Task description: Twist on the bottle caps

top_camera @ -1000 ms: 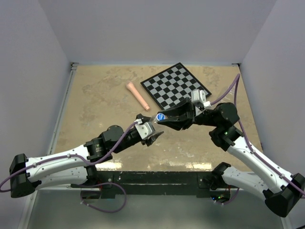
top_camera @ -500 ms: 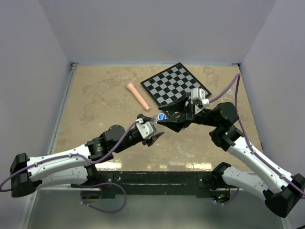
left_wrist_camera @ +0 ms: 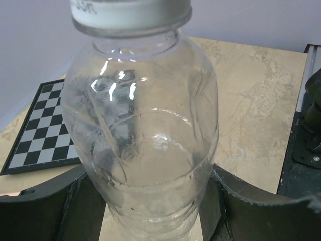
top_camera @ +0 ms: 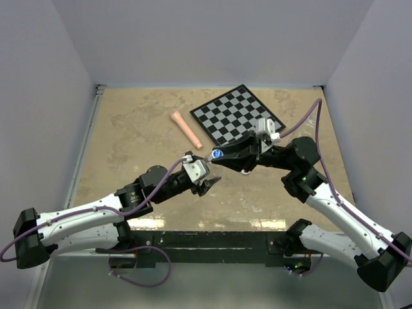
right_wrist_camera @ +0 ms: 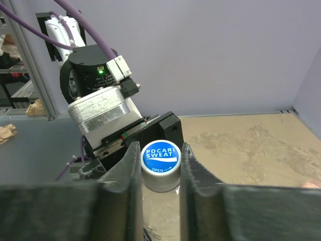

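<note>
Bottle cap [left_wrist_camera: 130, 12] partly beyond upper edge

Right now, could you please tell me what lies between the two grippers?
The clear bottle, held by the left gripper, with the blue cap on top pinched by the right gripper; both wrist views show it.

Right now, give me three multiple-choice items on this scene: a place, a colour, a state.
1. The pink stick lies: A) beside the checkerboard's left edge B) on the checkerboard C) under the checkerboard
2. The cap's top is: A) red B) blue C) green
3. The right gripper is: A) open B) shut on the cap C) out of view
Answers: 1 A, it lies on the table left of the checkerboard; 2 B, blue with white lettering; 3 B, both fingers press the cap's sides.
</note>
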{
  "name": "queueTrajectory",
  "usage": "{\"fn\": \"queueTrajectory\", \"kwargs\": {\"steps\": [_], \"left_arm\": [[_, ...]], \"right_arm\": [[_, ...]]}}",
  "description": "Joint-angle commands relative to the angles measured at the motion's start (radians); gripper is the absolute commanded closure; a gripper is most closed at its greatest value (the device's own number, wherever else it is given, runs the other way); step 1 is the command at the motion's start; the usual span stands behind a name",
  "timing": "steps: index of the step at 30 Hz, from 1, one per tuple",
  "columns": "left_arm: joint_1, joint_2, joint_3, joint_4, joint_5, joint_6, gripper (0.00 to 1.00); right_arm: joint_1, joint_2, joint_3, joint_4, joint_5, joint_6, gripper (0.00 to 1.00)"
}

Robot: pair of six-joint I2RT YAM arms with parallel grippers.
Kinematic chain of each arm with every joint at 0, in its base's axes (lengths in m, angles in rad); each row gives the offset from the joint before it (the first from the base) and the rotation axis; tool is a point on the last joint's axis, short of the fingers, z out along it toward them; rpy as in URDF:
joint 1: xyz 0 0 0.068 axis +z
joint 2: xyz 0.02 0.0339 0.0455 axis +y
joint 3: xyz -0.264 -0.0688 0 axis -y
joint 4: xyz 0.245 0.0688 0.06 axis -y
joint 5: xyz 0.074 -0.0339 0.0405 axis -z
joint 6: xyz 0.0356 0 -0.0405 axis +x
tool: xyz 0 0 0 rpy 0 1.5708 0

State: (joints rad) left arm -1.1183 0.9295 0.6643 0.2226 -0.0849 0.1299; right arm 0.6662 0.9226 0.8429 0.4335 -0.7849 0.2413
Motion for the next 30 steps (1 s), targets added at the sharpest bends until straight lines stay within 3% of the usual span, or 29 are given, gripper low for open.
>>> {"fn": "queueTrajectory", "kwargs": {"steps": [1, 2, 5, 11, 16, 25, 30], "left_arm": [[0.038, -0.026, 0.023, 0.026, 0.025, -0.015, 0.48], [0.06, -0.032, 0.018, 0.02, 0.037, -0.022, 0.37], [0.129, -0.053, 0.015, -0.008, 0.076, -0.07, 0.18], [0.175, -0.083, 0.024, -0.086, 0.013, -0.104, 0.0], [0.181, -0.122, 0.038, -0.195, -0.125, -0.118, 0.0], [0.25, -0.317, -0.002, -0.281, -0.37, -0.035, 0.0], [0.322, -0.382, -0.022, -0.285, -0.377, -0.036, 0.0]], "right_arm": [[-0.005, 0.01, 0.007, -0.001, 0.061, 0.001, 1.0], [-0.007, 0.015, 0.007, -0.007, 0.082, -0.005, 1.0], [-0.007, 0.033, 0.01, -0.022, 0.174, -0.036, 1.0], [-0.008, 0.128, 0.031, 0.007, 0.354, -0.077, 1.0], [-0.008, 0.238, 0.055, 0.042, 0.463, -0.112, 1.0], [-0.017, 0.412, -0.051, 0.324, 0.575, -0.14, 1.0], [-0.019, 0.492, -0.041, 0.372, 0.615, -0.166, 1.0]]}}
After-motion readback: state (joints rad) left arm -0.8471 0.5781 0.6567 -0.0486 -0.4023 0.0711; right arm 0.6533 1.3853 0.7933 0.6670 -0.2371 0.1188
